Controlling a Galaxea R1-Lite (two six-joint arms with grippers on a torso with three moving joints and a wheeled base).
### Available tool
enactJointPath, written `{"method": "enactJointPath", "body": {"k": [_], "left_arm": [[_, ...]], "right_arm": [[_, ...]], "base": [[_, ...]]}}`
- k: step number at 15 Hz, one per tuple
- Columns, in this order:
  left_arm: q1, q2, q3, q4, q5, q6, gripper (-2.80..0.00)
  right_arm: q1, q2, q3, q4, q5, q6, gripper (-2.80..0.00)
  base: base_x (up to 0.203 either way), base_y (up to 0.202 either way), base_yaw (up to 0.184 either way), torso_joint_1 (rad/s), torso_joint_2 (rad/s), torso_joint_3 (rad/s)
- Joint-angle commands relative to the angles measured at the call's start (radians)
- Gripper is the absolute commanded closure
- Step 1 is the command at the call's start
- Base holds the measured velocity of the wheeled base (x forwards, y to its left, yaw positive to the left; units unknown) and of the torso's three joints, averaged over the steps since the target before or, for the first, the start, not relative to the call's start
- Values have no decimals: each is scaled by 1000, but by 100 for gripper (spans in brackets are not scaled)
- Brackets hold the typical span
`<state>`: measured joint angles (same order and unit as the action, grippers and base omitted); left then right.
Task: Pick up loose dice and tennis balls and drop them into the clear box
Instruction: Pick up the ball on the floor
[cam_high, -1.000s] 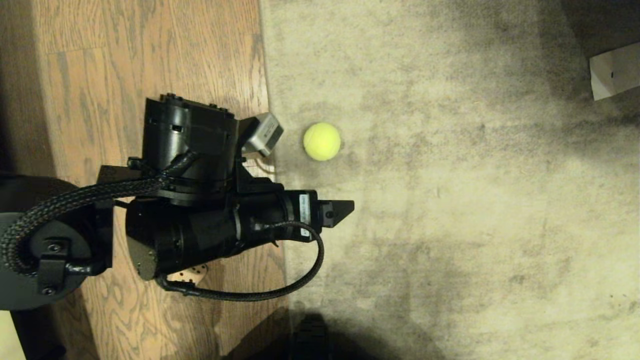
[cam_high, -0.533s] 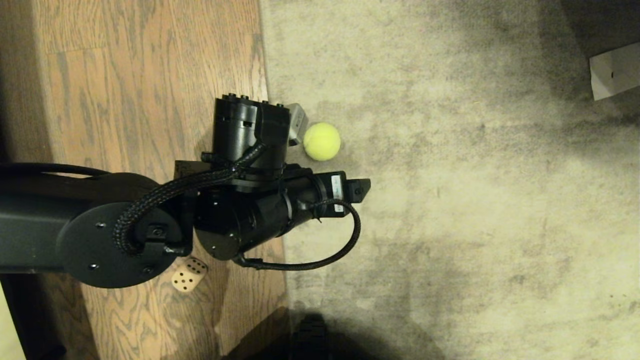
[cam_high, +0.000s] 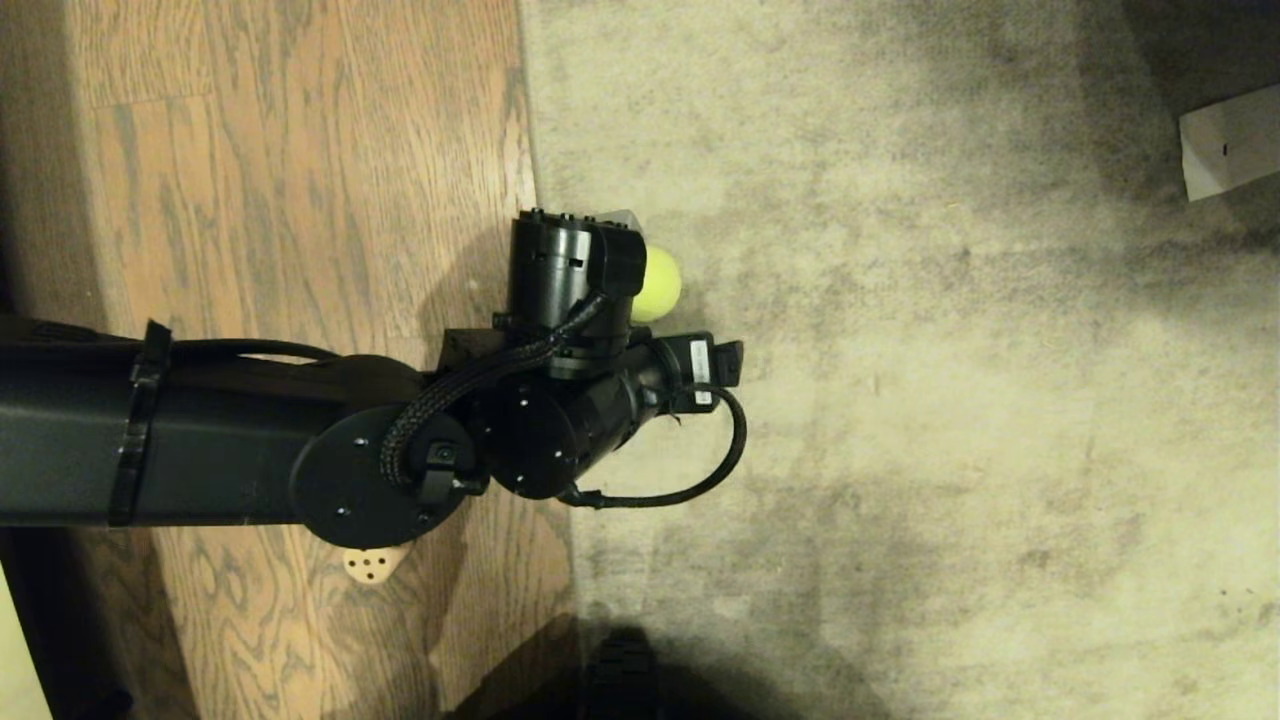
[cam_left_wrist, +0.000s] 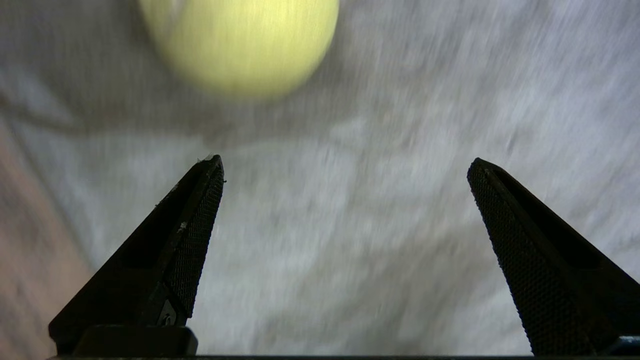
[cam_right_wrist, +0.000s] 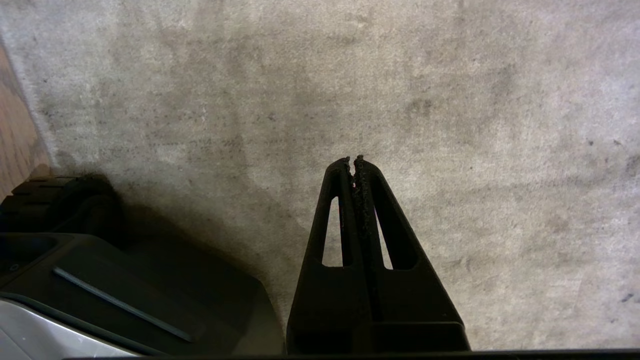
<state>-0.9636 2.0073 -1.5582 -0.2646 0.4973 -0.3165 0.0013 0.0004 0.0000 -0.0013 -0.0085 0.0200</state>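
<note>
Left pincer (cam_left_wrist: 345, 165) beside the ball, fingers spread wide!

The fuzzy yellow-green tennis ball (cam_high: 660, 285) sits on the pale grey carpet (cam_high: 950, 400) just above the middle of the head view, right beside the carpet's edge where the brown wooden floor (cam_high: 300, 150) begins. The black left arm reaches in from the left edge and covers part of the ball. In the left wrist view, 2 black fingers (cam_left_wrist: 195, 235) stand far apart with nothing between them, the ball (cam_left_wrist: 240, 45) ahead of the tips. A pale tan dice (cam_high: 372, 564) with dark pips peeks out under the arm at lower left, on the wood. The right pincer (cam_right_wrist: 352, 162) hangs over bare carpet, pressed together and empty.
</note>
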Motion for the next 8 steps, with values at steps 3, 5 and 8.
{"method": "enactJointPath", "body": {"k": [3,5,8], "left_arm": [[6,54,-54,-56,12,51,-280],[19,64,-54,-56,40,92,-280],[51,77,-52,-57,72,160,-280]], "right_arm": [[0,0,1,0,0,0,0],[0,0,2,0,1,0,0],[0,0,2,0,-1,0,0]], "base": [[0,0,0,0,0,0],[0,0,0,0,0,0],[0,0,0,0,0,0]]}}
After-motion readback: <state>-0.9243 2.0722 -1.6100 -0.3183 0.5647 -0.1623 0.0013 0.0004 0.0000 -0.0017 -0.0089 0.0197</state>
